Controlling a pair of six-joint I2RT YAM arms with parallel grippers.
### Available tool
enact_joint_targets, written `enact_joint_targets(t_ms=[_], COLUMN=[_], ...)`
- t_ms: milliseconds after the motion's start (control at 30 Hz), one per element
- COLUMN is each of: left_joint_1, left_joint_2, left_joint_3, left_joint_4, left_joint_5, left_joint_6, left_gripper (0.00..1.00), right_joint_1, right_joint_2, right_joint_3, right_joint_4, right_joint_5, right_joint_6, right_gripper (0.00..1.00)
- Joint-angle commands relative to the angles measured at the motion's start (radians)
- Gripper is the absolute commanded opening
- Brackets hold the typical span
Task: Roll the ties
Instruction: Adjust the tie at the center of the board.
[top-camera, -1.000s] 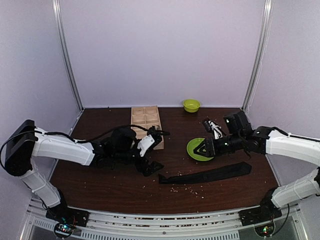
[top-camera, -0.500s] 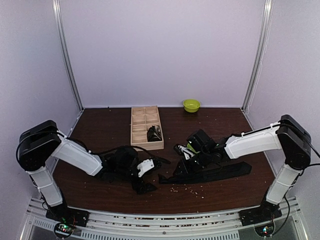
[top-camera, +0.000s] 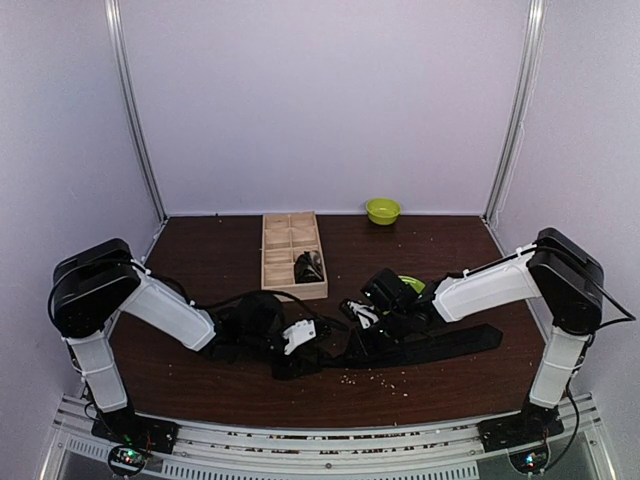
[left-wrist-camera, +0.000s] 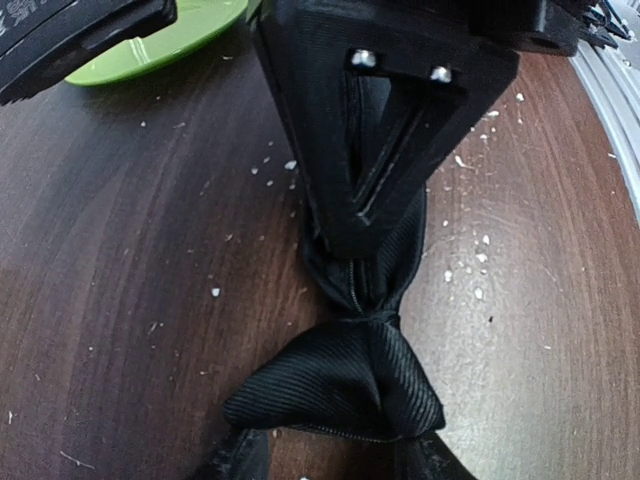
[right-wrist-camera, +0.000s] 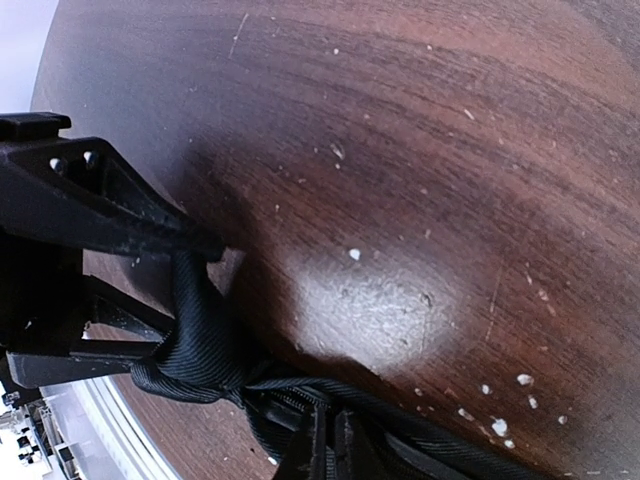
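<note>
The tie (top-camera: 440, 343) lay stretched along the front right part of the tabletop (top-camera: 200, 260), its wide end pointing toward the right edge and its narrow end near the middle of the front. A second before it had been a flat, untouched strip: the left arm was working back by the wooden box (top-camera: 285, 240) and the right one hung over the green plate (top-camera: 412, 284). Both had since swung down and met at that narrow end, and the fabric there was no longer flat but gathered into a puckered, flared knot of cloth. To me that looked like the very start of the roll, with the tip being secured so it could be turned over on itself. Nothing was wound yet.

The right end effector (right-wrist-camera: 328, 445) had its fingers pressed almost together, pinching the tie just behind the bunched tip, with the fabric running straight into the narrow slit between them. The left end effector (left-wrist-camera: 330, 455) stood about half spread, having narrowed from fully wide, with its fingers on either side of the flared tip. From where I stood I could not tell whether its pads were already biting the cloth or only bracketing it. The two end effectors sat very close, nearly nose to nose over the same bit of fabric.
</note>
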Motion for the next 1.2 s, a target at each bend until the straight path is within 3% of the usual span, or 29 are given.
enact_joint_targets(t_ms=[0, 367, 767, 967, 1167], left_joint_1=[-0.003, -0.024, -0.034, -0.035, -0.045], left_joint_2=[0.004, 0.002, 0.069, 0.077, 0.105], left_joint_3=[0.021, 0.079, 0.132, 0.145, 0.182], left_joint_4=[0.031, 0.078, 0.091, 0.079, 0.035], left_joint_5=[0.042, 0.076, 0.062, 0.07, 0.06], left_joint_6=[0.002, -0.045, -0.069, -0.067, -0.054], left_gripper=[0.44, 0.4, 0.39, 0.38, 0.38], right_joint_1=[0.01, 0.01, -0.049, -0.066, -0.074], right_joint_2=[0.038, 0.034, -0.078, -0.16, -0.194], right_joint_3=[0.0, -0.02, -0.075, -0.118, -0.166], right_joint_4=[-0.011, 0.026, 0.033, 0.033, 0.166], right_joint_5=[0.034, 0.025, 0.034, 0.021, -0.067], right_joint_6=[-0.014, 0.005, 0.006, 0.014, 0.136], right_gripper=[0.06, 0.06, 0.07, 0.16, 0.3])
